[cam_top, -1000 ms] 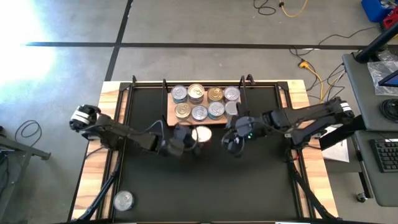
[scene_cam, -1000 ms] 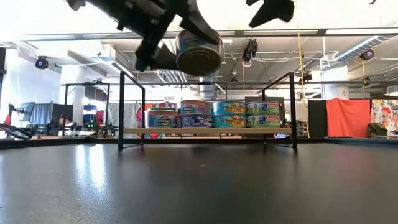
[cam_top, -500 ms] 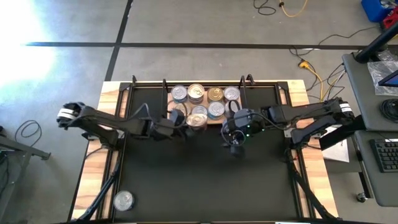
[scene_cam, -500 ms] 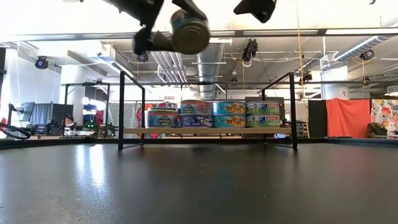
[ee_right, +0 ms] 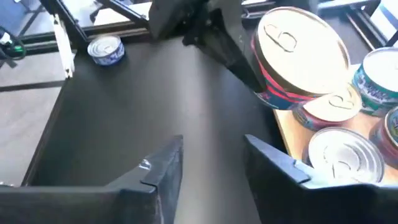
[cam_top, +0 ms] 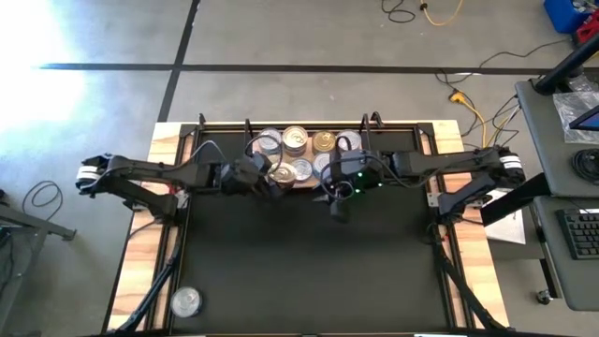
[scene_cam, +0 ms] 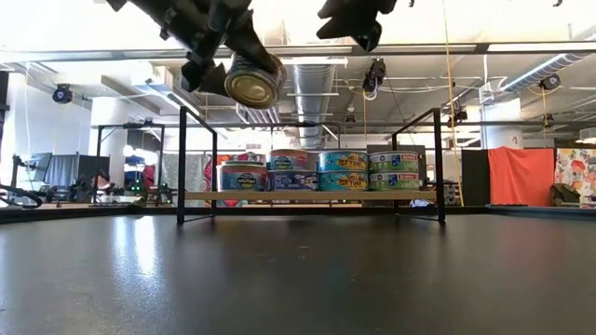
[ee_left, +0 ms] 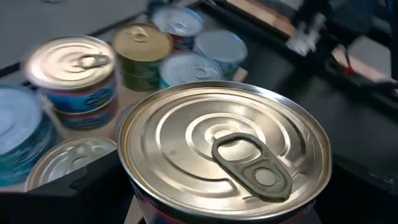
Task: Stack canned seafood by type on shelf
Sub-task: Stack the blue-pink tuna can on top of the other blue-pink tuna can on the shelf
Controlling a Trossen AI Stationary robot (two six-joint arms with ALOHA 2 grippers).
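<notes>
My left gripper (cam_top: 269, 176) is shut on a silver-lidded tin (ee_left: 224, 149) with a red side label (ee_right: 301, 53). It hangs high over the near left part of the shelf (scene_cam: 307, 196). The shelf is a light-wood board between black wire posts. On it several tins (cam_top: 309, 154) with silver and gold lids stand on their bases, some two high. My right gripper (ee_right: 211, 158) hovers open over the black table, just near of the shelf's right half, with nothing between its fingers. My left gripper pinches the tin's round side wall (ee_left: 134, 190) between its two fingers, one on each opposite side. The fingers (ee_right: 227, 46) come from the table's left, slanting down. The tin is lifted clear above the shelf's tins and tilted, its pull-tab lid toward the wrist.
A single tin (cam_top: 186, 300) stands alone at the table's near left corner. The shelf's black wire posts (scene_cam: 182, 163) rise at both ends. Bare black table top (cam_top: 309, 262) lies near of the shelf.
My left gripper has carried the tin up and toward the far edge, from over the bare table to above the shelf's near left tins, and the tin has tipped further. My right gripper has drifted toward the table's left and the shelf.
</notes>
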